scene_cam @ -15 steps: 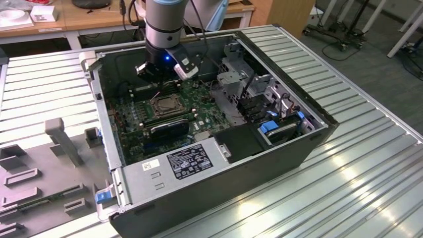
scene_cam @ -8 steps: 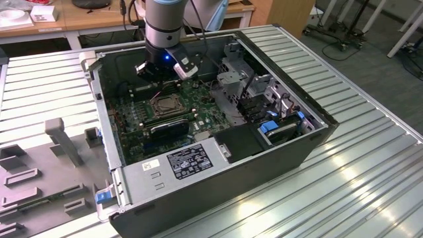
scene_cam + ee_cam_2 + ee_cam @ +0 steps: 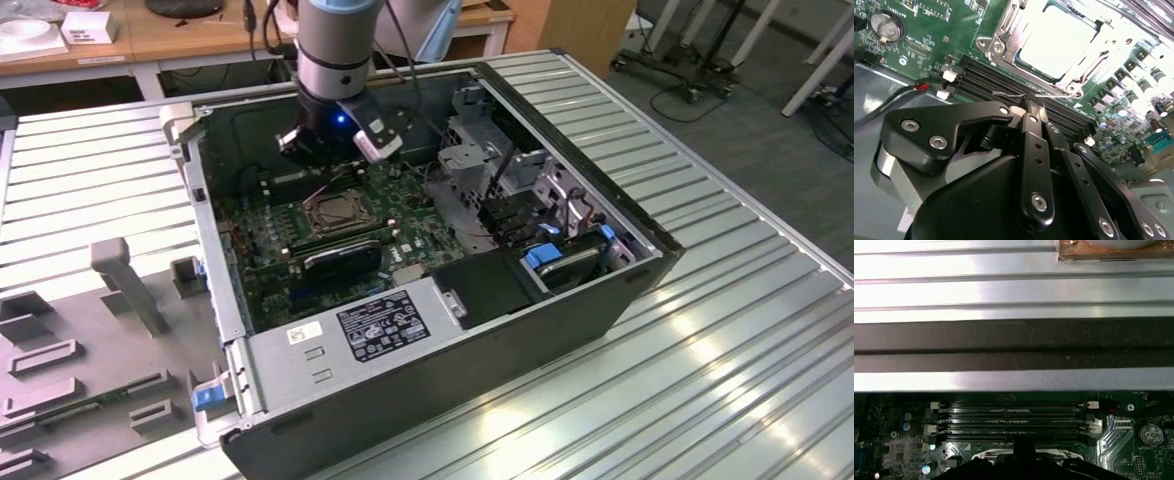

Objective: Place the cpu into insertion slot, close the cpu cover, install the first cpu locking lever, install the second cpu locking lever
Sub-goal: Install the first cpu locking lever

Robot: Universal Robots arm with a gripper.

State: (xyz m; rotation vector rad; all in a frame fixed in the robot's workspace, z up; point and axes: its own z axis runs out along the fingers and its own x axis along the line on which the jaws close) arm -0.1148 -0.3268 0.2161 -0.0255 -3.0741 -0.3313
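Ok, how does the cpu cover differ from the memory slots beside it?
The cpu cover is a square silver metal frame with a large central opening; the memory slots are long, narrow and black. The cpu cover is one piece; the memory slots are four parallel strips with white end latches. Both sit on the green motherboard.

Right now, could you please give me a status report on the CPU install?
Status: tool shut, nothing visibly held, low over memory slots. The cpu in place, cpu cover looks closed over it. Black cable beside tool, off the socket.
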